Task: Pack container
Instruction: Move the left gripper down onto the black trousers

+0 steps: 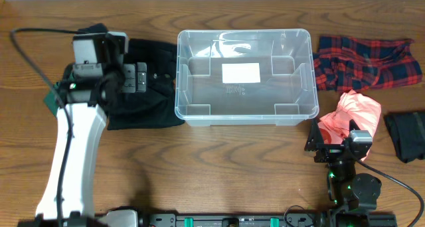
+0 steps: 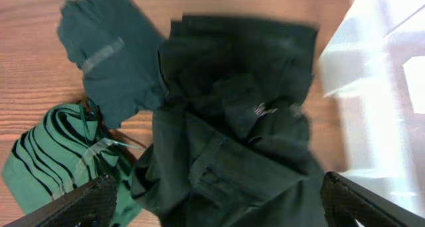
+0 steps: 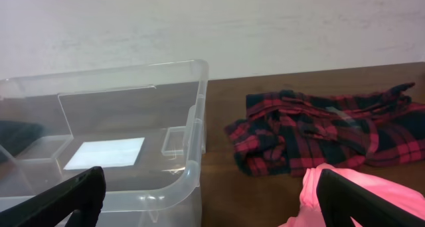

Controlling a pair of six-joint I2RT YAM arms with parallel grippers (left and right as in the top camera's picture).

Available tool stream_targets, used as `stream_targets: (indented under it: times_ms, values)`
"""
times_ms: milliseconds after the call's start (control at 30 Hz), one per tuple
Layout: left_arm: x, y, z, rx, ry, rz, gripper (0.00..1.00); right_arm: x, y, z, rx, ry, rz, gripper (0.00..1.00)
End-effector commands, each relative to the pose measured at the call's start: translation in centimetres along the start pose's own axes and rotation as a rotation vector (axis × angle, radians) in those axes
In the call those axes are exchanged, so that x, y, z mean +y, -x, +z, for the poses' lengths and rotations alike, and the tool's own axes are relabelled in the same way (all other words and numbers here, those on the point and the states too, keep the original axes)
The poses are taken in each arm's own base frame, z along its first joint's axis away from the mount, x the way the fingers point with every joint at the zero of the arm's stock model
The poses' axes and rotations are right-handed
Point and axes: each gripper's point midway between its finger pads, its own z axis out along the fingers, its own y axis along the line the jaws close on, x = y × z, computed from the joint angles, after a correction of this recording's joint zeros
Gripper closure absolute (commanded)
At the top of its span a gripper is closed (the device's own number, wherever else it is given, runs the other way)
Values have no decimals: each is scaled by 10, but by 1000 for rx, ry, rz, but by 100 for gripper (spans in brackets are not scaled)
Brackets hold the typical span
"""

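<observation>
The container (image 1: 243,32) sits upright in the middle of the desk (image 1: 219,167), toward the far edge, and the white label (image 1: 240,73) on its bottom is in plain view. On its left, touching or very nearly touching its wall, lies a crumpled black garment (image 1: 156,87). The left tool (image 1: 136,77) hangs right over that garment, fingers spread wide and gripping nothing. Its wrist camera also shows a dark green cloth (image 2: 109,61) and a green cloth with black stripes (image 2: 46,164) just beside the black heap. To the right of the container a red-and-black plaid garment (image 1: 365,61) is spread out near the far edge, with a pink garment (image 1: 355,114) bunched up nearer the front. The right tool (image 1: 330,139) stands at the front edge of the pink one, jaws fully apart and holding nothing; I cannot tell whether it touches the cloth. Another black garment (image 1: 405,135) lies at the right edge of the desk.
</observation>
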Motion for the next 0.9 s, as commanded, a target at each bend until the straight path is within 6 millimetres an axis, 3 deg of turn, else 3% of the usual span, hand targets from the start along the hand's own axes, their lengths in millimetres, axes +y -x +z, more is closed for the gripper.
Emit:
stream_targets:
  times_ms: [0,300,533,867]
  values:
    - [16,-5,13,48,72,85,2,3,-1,0,1,11,7,1]
    - [31,-34,60,189,73,23,2,3,-1,0,1,11,7,1]
    - [17,-42,93,219,-18,3,2,3,-1,0,1,11,7,1]
    - [27,-56,126,258,-13,-135,2,3,-1,0,1,11,7,1]
